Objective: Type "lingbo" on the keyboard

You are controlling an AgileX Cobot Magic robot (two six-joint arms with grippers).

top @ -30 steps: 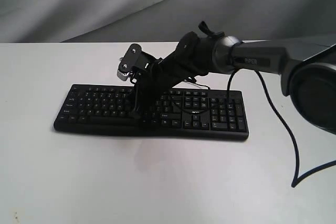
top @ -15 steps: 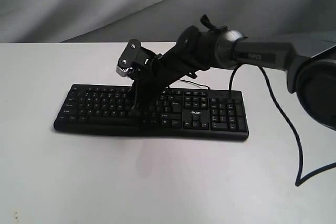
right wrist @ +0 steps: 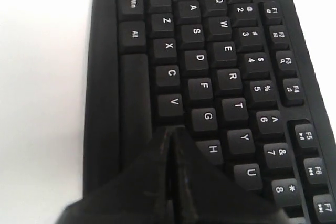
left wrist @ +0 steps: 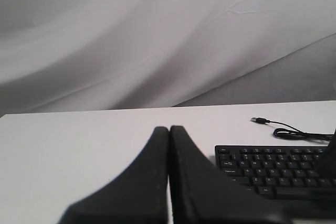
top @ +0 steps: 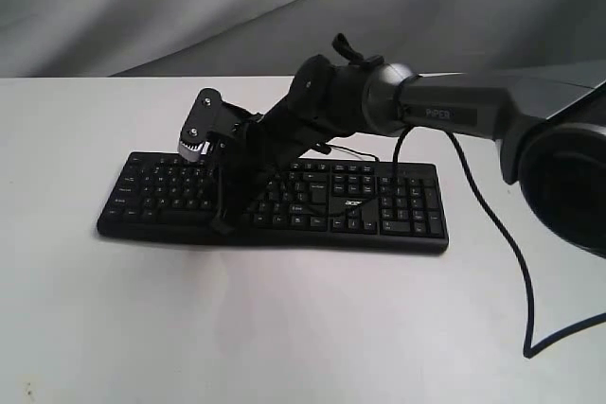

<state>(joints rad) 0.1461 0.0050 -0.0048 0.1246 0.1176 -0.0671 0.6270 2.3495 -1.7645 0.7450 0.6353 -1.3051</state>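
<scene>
Right wrist view: my right hand has its two fingers pressed flat together with nothing between them, forming one narrow point. Closed like this, it can strike a single key without catching a neighbour. The point sits over the bottom letter row of the keyboard, just past V and beside G and H. The key beneath is hidden. I judge it to be B, the fifth letter of "lingbo", which would leave only O. Whether the key is pressed down I cannot tell.

Exterior view: the right arm reaches in from the right and slants steeply down, so that only the tip of the hand meets the keys. It comes down left of the keyboard's middle. The keyboard lies flat on the white counter, long side across the view, number pad to the right.

Left wrist view: my left hand is likewise closed and empty. It is held over bare counter off the keyboard's end, apparently parked clear of the typing arm. The thin cable trails behind the keyboard, its plug lying loose on the counter.
</scene>
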